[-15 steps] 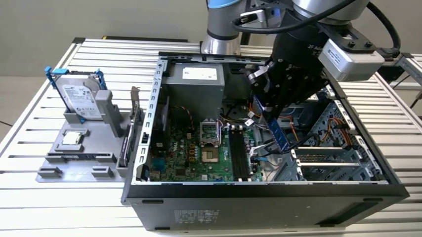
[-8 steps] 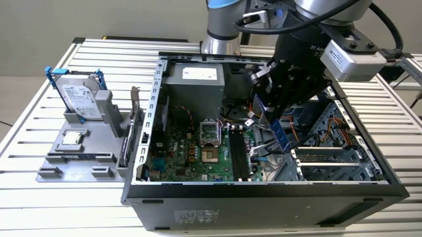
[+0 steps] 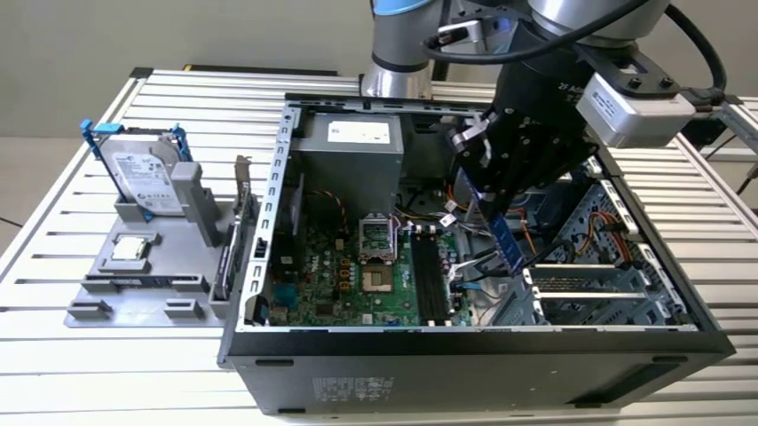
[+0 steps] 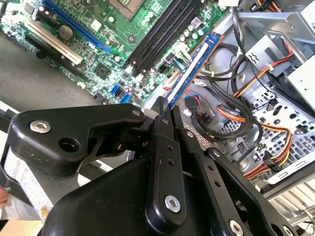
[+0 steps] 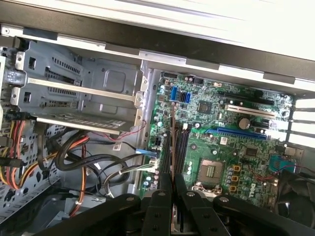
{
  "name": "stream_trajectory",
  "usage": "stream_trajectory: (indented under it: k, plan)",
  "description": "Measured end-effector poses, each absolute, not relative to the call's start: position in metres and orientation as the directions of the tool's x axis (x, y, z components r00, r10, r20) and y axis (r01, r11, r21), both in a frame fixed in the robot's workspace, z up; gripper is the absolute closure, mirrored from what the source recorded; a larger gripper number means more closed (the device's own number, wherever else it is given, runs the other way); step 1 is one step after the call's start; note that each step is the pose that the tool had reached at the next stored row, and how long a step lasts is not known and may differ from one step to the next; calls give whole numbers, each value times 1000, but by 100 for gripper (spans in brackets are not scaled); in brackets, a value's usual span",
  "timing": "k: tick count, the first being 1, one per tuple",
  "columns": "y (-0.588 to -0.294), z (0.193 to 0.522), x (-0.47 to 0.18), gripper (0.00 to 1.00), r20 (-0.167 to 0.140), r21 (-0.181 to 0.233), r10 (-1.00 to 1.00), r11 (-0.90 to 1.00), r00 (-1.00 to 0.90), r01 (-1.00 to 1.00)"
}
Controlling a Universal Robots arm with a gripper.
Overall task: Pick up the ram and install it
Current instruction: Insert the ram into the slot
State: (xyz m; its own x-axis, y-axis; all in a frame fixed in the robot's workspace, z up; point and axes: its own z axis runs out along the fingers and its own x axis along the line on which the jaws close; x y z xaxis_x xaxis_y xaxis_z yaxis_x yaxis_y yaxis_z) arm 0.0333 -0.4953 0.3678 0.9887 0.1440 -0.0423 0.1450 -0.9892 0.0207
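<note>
One slatted metal table [image 3: 71, 355] carries an open computer case [image 3: 474, 359], whose near wall cuts off the bottom edge of the motherboard [image 3: 343, 280] in the exterior view. The arm [image 3: 403, 44] comes down into the case, its upper part cropped by the frame, and its dark wrist block hides part of the case's interior. On the exterior view's left, outside the case, a grey holder [image 3: 130, 297] bears a silver hard drive [image 3: 145, 173] upright in blue brackets and a small square processor chip [image 3: 130, 249] lying flat.

The gripper [image 3: 484, 197] pinches the upper end of the ram [image 3: 507, 238]. The stick hangs tilted inside the case, its lower end just to the exterior view's right of the black slots [image 3: 429, 284] and seated in none. The second wrist view shows the ram [image 4: 194, 66] broadside, blue with a pale strip, running out from the gripper [image 4: 163, 105] over loose cables [image 4: 231, 113] beside the slots [image 4: 160, 29]. In the first wrist view the ram [image 5: 172, 142] is edge-on, a thin line hard to tell from the slots [image 5: 182, 147] next to it. Whether its tip touches the board cannot be told.
</note>
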Motion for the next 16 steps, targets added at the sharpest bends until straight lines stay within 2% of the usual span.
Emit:
stream_trajectory:
  k: [16]
  plan:
    - [-495,360,33,100,-37,21,134,-991,990,135]
